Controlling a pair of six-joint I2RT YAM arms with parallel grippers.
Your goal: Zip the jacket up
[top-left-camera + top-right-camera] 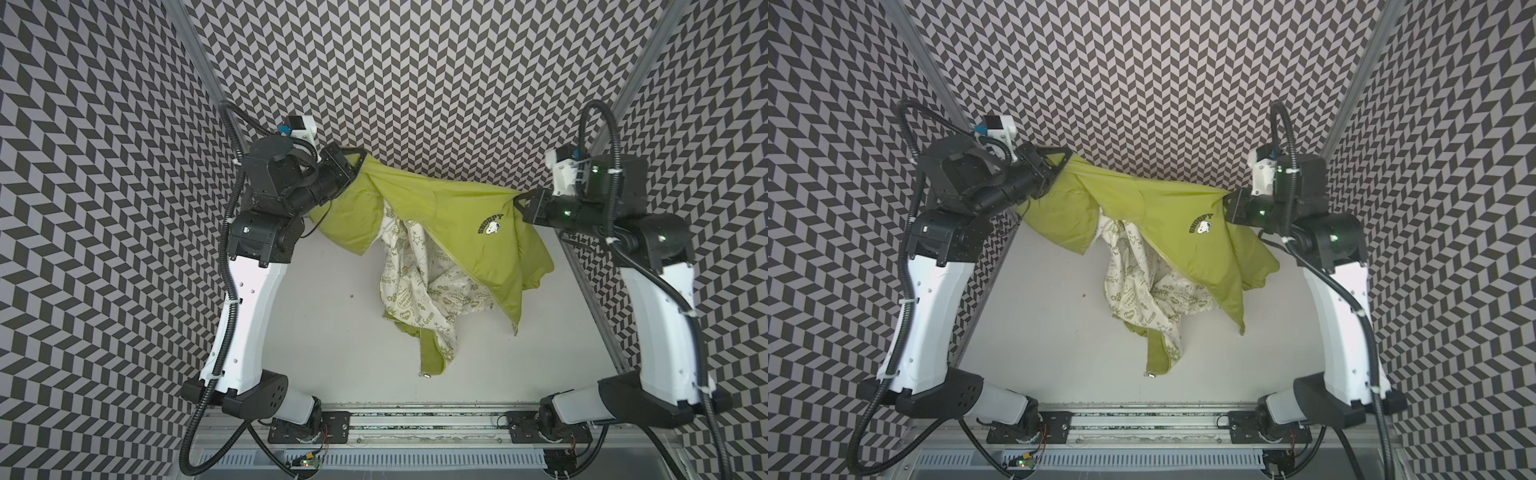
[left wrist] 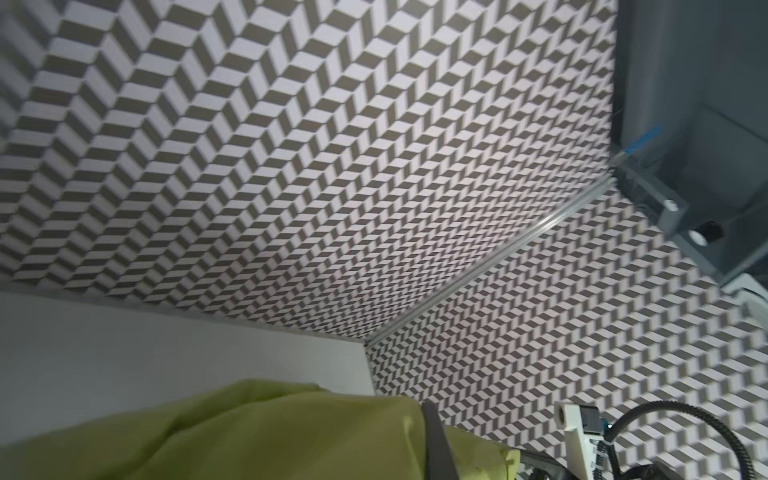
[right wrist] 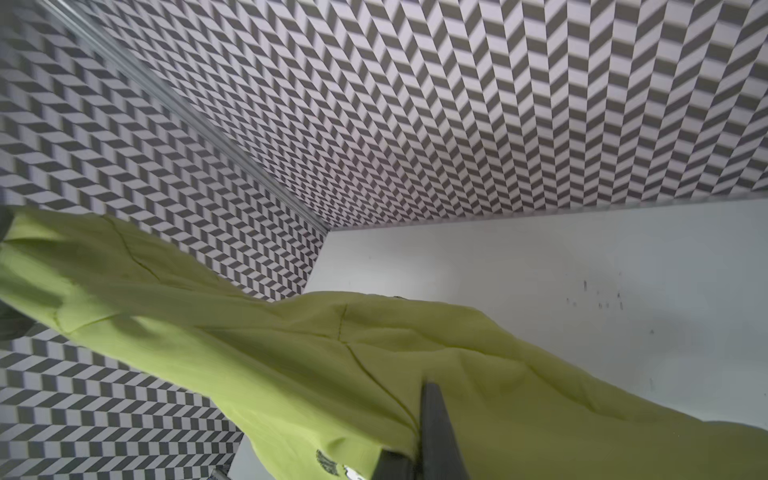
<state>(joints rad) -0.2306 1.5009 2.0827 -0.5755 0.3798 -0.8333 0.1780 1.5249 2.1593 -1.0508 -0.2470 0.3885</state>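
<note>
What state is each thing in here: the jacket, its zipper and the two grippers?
jacket, held up between both grippers, front open, lining showing, lower part draped onto the table.
zipper, undone, its two halves apart.
left gripper, shut on the jacket.
right gripper, shut on the jacket.

White shells [image 1: 249,316] cover my arms, with black joints [image 1: 266,237], ribbed black cables [image 1: 225,332], green lights [image 1: 565,213], black left hand [image 1: 360,159].
</note>
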